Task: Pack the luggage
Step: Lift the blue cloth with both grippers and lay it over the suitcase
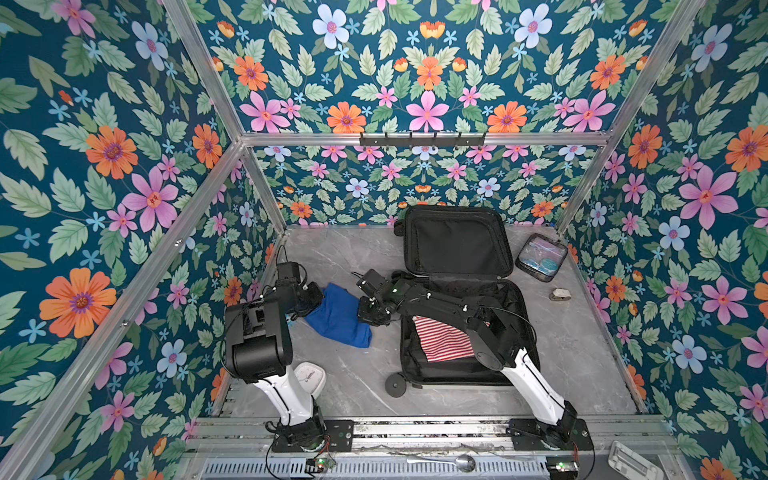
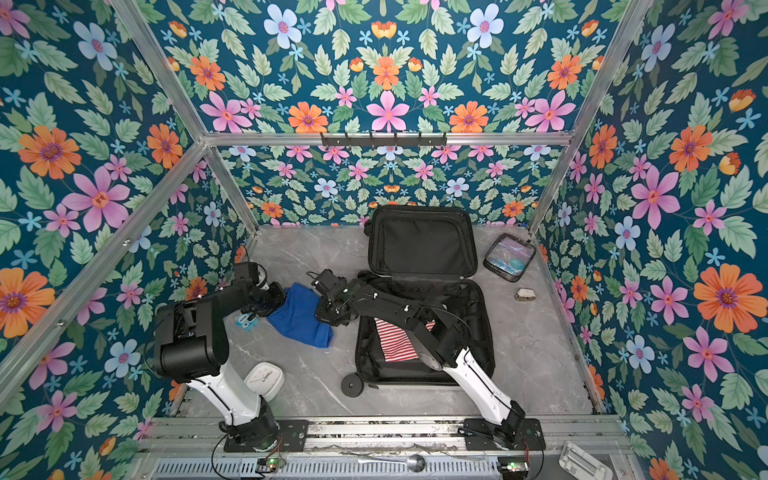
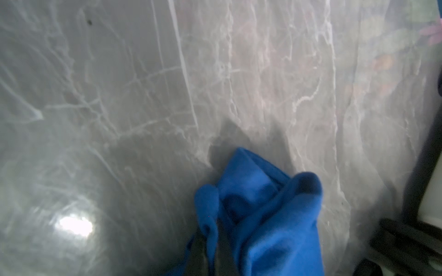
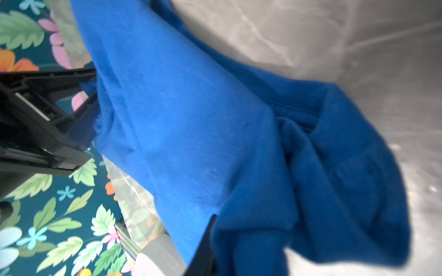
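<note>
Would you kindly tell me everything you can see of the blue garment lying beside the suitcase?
The blue garment is plain, soft-looking cloth, rumpled and folded over itself. It lies on the grey marble table, left of the open luggage in both top views, not touching it. The left gripper pinches one edge and the right gripper is closing on the opposite edge; in the wrist views its folds gather up towards each.

Tabletop (image 1: 332, 257) free far-left & near-centre; luggage (image 1: 457, 245) fills centre-right, blue cloth (image 1: 338, 316) just left of it, clock (image 1: 309, 376) near-left, pouch (image 1: 540, 257) far-right.
</note>
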Controlling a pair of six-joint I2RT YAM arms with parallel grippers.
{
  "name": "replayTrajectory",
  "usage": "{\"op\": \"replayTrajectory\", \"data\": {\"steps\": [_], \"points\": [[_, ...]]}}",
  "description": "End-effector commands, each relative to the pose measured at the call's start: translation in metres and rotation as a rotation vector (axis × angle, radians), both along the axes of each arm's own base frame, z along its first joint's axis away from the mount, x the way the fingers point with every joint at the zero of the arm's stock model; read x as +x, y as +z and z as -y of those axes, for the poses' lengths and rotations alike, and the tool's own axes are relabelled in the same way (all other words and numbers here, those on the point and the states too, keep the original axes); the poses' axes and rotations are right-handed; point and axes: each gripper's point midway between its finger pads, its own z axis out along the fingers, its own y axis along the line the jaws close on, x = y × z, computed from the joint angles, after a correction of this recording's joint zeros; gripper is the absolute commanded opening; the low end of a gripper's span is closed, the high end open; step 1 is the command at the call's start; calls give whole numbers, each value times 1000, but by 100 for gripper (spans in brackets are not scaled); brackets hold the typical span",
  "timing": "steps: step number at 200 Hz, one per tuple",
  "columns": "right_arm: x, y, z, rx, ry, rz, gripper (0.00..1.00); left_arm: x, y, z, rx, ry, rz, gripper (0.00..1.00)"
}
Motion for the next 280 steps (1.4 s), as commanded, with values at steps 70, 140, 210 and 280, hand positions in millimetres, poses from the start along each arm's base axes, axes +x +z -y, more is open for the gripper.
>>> {"op": "replayTrajectory", "data": {"steps": [70,140,210,280], "points": [[-4,76,0,38,180,160,0,-9,69,22,-89,-50,92,0],[-28,141,41,32,308,271,0,-18,137,52,-220,-59,238,0],[-57,169,148,22,266,321,0,-58,176,159,-331,-105,351,0],[-79,175,263,55,146,331,0,-86,181,261,-432,-154,398,0]]}}
